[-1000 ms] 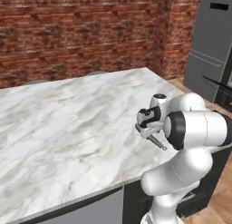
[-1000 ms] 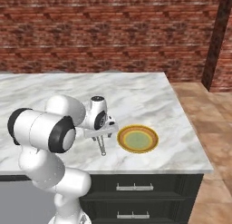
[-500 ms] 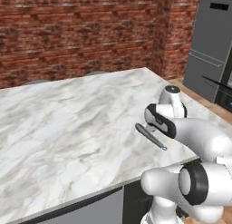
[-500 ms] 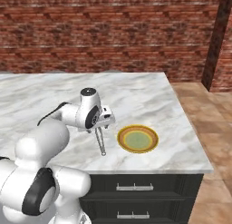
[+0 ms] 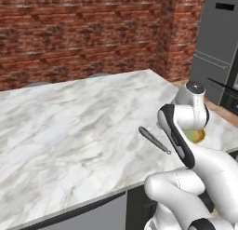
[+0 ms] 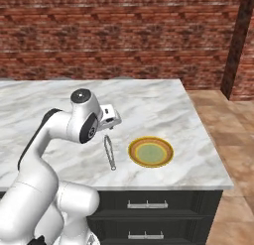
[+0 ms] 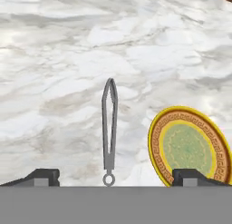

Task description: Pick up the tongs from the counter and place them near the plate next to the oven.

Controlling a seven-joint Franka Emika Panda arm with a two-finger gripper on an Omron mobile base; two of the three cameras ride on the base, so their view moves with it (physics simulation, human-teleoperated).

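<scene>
Simulated kitchen, three views. A red brick wall [image 6: 124,35] runs behind the counter [image 6: 149,97], with a tall grey appliance [image 5: 218,43] at the far right of the left base view and tiled floor [image 6: 223,130] beyond the counter's end. Dark cabinet drawers [image 6: 149,205] with metal handles sit below the marble top. The tongs [image 6: 109,152] lie flat on the marble just beside the plate [image 6: 151,152], not touching it, their two arms close together and the small ring toward the front edge (clearest in the hand view). In the left base view the arm's white links stand in front of the plate [image 5: 196,136], leaving only a sliver visible; the tongs [image 5: 155,139] show in full. The arm is bent sharply at the elbow, its wrist raised above the counter over the tongs. The gripper [image 7: 116,177] is released, its fingertips [image 7: 43,177] spread wide to either side of the ring end of the tongs [image 7: 109,128], holding nothing; the plate [image 7: 190,146] lies to their right
</scene>
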